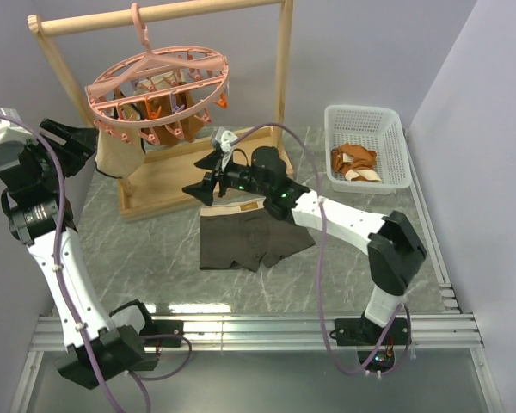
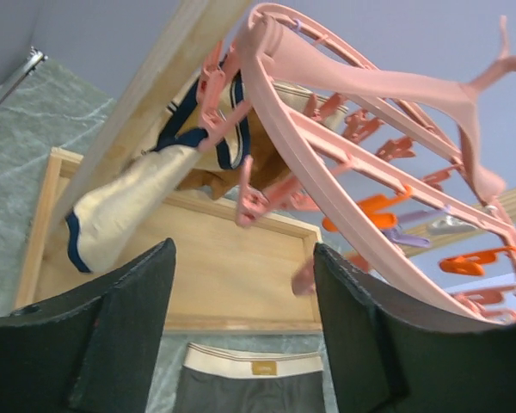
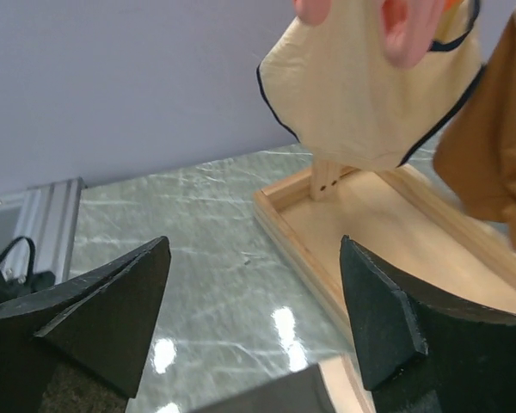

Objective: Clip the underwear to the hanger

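Note:
The underwear (image 1: 251,237), dark brown-grey with a pale waistband, lies flat on the marble table in front of the wooden rack. Its waistband shows low in the left wrist view (image 2: 254,368), and a dark corner shows in the right wrist view (image 3: 279,397). The pink round hanger (image 1: 157,84) hangs by its hook from the rack's rail, with several garments clipped under it; its ring fills the left wrist view (image 2: 344,185). My right gripper (image 1: 208,182) is open and empty high above the table. My left gripper (image 1: 76,138) is open and empty beside the hanger's left rim.
The wooden rack has a top rail (image 1: 172,12), two posts and a tray base (image 1: 159,191). A cream garment (image 2: 125,211) and brown ones hang from the clips. A white basket (image 1: 389,120) at the back right holds orange-and-cream cloths (image 1: 354,162).

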Tool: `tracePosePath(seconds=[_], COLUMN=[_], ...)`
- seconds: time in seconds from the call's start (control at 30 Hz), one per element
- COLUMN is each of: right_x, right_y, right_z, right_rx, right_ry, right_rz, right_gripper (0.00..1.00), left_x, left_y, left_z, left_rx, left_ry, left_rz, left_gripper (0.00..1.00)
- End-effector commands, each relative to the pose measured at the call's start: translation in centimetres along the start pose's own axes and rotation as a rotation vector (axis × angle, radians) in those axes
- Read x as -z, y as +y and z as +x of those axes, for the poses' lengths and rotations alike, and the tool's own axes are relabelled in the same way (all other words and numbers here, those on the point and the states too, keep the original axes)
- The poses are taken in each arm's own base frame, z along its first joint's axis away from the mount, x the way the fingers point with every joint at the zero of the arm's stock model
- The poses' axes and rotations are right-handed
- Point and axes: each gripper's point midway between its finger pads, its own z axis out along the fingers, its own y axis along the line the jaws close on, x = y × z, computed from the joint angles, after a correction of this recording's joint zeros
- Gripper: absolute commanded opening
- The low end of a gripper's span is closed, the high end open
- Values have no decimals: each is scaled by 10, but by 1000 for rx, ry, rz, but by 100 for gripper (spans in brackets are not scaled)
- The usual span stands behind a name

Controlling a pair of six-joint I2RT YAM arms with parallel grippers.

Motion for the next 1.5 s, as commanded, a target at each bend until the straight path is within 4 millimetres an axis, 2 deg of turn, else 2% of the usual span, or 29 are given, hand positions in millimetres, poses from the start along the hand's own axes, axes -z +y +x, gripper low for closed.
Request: tracePosePath(seconds=[0.0, 0.03, 0.2, 0.23, 0.4, 0.5, 0.53, 0.6, 0.63, 0.7, 0.73, 0.8, 0.83, 0.87, 0.93, 1.07, 1.17, 1.27, 1.47], right_x=[-18, -20, -33, -35, -45, -52, -55, -62, -65, -73, -75, -83, -85, -89, -93, -101, -106, -108, -107], right_y=[11, 12, 25, 27, 29, 27, 28, 25, 25, 24, 24, 21, 20, 18, 16, 10, 10, 9, 12], right_z=[-61, -67, -65, -66, -65, -68, -75, -71, -79, -74, -80, -75, -82, -77, -83, -81, -83, -85, -80], right_rx=[7, 14, 16, 17, 13, 17, 21, 6, 9, 2, 6, 0, 5, -1, 5, 14, 15, 14, 8], right_ry=[-218, -246, -277, -280, -285, -295, -309, -303, -320, -316, -332, -329, -345, -338, -355, -361, -368, -372, -350], right_rz=[-15, -13, -41, -46, -53, -54, -60, -58, -61, -61, -63, -57, -56, -51, -46, -28, -32, -35, -48], right_gripper=[84, 84, 78, 77, 71, 68, 67, 65, 65, 62, 62, 61, 61, 61, 61, 60, 59, 58, 54], left_x=[-13, -16, -33, -34, -48, -52, -54, -59, -60, -64, -65, -67, -68, -71, -73, -74, -73, -68, -58], left_y=[-8, -9, -8, -13, -6, -4, -2, 0, 1, 2, 3, 2, 2, 3, 2, -4, -13, -19, -35], left_z=[-21, -21, -20, -23, -18, -16, -16, -12, -11, -6, -5, -3, -2, -1, 3, 10, 19, 24, 39], left_rx=[-102, -111, -103, -111, -62, -64, -66, -64, -64, -69, -68, -74, -73, -70, -69, -71, -80, -89, -144], left_ry=[-63, -61, -44, -60, -40, -43, -42, -28, -24, -14, -13, -10, -9, -3, 7, 26, 56, 77, 125], left_rz=[67, 81, 131, 159, 172, 181, 180, 182, 179, 176, 175, 181, 180, 179, 181, 210, 245, 269, 310], left_gripper=[69, 68, 61, 60, 55, 52, 51, 49, 48, 47, 47, 46, 46, 46, 44, 24, 13, 7, 4])
